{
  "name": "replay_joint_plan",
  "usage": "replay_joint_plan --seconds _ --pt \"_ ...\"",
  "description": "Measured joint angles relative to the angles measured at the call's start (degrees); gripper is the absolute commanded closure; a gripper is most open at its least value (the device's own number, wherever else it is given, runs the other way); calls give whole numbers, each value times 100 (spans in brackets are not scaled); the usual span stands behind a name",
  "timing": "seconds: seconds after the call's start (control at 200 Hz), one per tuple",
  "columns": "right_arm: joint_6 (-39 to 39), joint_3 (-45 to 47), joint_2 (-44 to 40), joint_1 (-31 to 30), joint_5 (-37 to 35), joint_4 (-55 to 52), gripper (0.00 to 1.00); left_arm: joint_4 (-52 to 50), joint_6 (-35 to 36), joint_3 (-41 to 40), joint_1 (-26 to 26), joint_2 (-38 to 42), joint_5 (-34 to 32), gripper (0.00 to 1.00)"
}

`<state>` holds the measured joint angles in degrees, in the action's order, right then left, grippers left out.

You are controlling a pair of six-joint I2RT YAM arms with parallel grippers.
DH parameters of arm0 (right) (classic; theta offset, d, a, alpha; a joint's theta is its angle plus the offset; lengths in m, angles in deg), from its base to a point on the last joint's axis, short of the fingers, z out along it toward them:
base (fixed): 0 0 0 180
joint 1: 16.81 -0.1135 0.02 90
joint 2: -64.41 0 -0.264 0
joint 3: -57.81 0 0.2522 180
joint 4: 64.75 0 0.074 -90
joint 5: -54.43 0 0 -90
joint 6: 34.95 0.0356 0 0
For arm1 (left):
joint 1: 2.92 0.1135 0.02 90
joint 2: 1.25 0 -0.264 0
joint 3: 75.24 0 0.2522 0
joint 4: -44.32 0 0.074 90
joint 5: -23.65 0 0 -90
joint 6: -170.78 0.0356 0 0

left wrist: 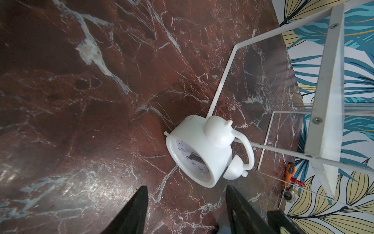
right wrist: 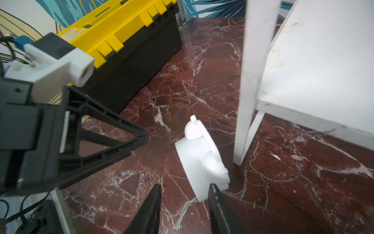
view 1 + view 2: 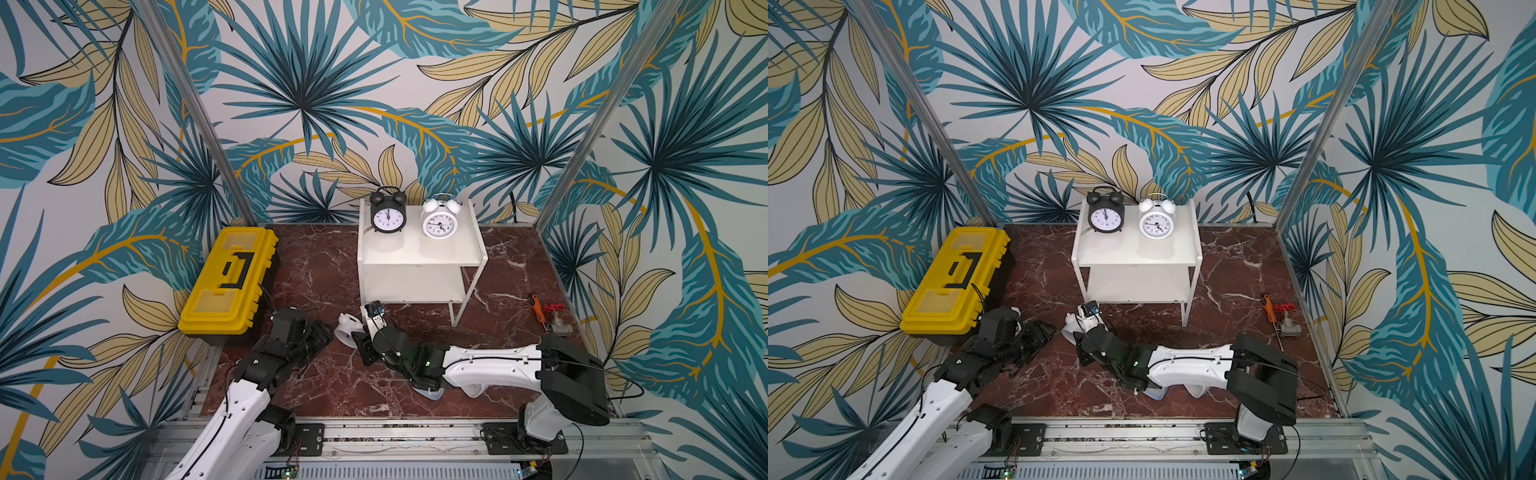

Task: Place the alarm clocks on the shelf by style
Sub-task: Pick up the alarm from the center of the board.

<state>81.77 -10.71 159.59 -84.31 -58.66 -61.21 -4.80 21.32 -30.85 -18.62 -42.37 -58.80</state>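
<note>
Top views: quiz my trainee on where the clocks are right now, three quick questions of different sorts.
1. True or false: the black clock stands on the top board of the shelf.
2. The loose white clock is: A) upright on the table, B) tipped over on the table, C) on the shelf's lower board.
3. How many clocks are on the shelf?
Key: 1 true; 2 A; 3 two.
</note>
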Motion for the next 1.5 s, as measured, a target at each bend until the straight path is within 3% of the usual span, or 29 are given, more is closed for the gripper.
replay_joint_plan --seconds 0.741,1.057,1.362,1.497 --pt "-66 -291 516 264 195 127 64 -70 48 0 17 448 -264 37" --pt "-131 -579 846 323 310 70 70 -70 68 0 24 448 -262 38" --pt "-153 -608 857 326 426 -42 83 -68 70 0 44 455 -258 39" --pt "-149 -612 857 326 481 -92 83 -63 70 -7 46 476 -258 39"
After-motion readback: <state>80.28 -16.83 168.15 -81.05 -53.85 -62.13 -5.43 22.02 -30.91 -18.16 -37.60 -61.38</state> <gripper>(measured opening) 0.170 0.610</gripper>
